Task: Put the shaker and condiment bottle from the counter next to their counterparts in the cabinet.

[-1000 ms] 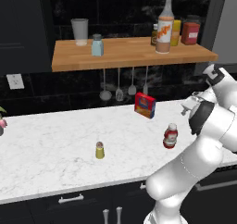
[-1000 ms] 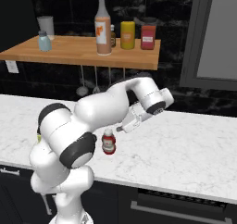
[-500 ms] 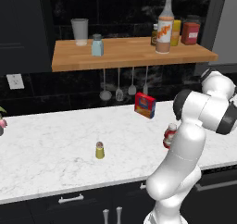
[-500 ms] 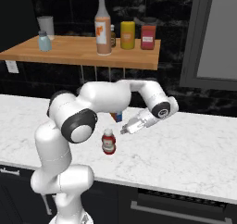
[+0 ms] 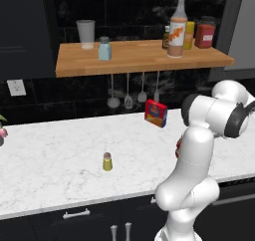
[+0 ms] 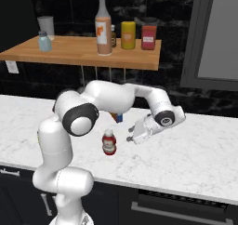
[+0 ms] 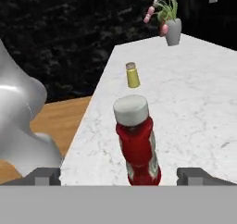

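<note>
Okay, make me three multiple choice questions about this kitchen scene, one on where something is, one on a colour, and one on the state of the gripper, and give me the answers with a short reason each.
1. Where does the yellow-green shaker stand?
A. on the white counter
B. on the wooden shelf
C. in the gripper

2. What colour is the cap of the red condiment bottle?
A. black
B. white
C. green

3. How is the gripper in relation to the condiment bottle?
A. shut on its cap
B. lifting it off the counter
C. open, still short of it, not touching

Answers:
1 A: the left base view shows it alone on the marble, well below the cabinet shelf.
2 B: the hand view shows a white cap above the red body.
3 C: in the hand view the fingertips stand wide apart with the bottle upright ahead of them, on the counter.
</note>
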You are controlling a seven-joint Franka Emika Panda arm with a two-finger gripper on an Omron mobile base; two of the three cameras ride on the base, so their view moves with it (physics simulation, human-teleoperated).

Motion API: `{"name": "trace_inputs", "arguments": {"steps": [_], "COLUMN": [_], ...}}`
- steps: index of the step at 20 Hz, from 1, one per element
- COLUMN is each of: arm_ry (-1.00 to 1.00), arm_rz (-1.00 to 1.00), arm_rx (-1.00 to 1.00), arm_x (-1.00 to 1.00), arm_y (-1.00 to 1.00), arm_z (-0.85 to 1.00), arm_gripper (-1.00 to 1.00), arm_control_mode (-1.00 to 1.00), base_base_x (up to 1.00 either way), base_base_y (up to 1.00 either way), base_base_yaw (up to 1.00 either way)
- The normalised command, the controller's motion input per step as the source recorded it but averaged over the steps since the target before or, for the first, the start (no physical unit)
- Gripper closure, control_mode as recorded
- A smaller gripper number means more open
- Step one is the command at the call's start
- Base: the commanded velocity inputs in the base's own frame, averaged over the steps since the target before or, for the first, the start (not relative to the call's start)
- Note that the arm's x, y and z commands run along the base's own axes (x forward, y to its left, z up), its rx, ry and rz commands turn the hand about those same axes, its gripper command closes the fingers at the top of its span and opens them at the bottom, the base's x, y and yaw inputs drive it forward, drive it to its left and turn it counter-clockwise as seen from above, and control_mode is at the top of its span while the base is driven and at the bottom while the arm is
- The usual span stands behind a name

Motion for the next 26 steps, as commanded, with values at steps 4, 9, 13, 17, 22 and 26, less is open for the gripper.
{"name": "trace_inputs", "arguments": {"steps": [4,9,13,17,22,26], "arm_ry": [-0.27,-0.04,0.0,0.0,0.0,0.0], "arm_rz": [-0.19,-0.25,-0.18,-0.06,0.0,0.0], "arm_rx": [-0.06,0.0,0.08,0.05,0.11,0.15], "arm_x": [0.04,-0.04,-0.21,-0.04,-0.11,0.0], "arm_y": [-0.18,-0.12,0.07,0.1,0.28,0.39], "arm_z": [-0.31,-0.01,0.0,0.0,0.0,0.0], "arm_gripper": [-1.0,-1.0,-1.0,-1.0,-1.0,-1.0], "arm_control_mode": [-1.0,-1.0,-1.0,-1.0,-1.0,-1.0], "base_base_x": [0.0,0.0,0.0,0.0,0.0,0.0], "base_base_y": [0.0,0.0,0.0,0.0,0.0,0.0], "base_base_yaw": [0.0,0.0,0.0,0.0,0.0,0.0]}}
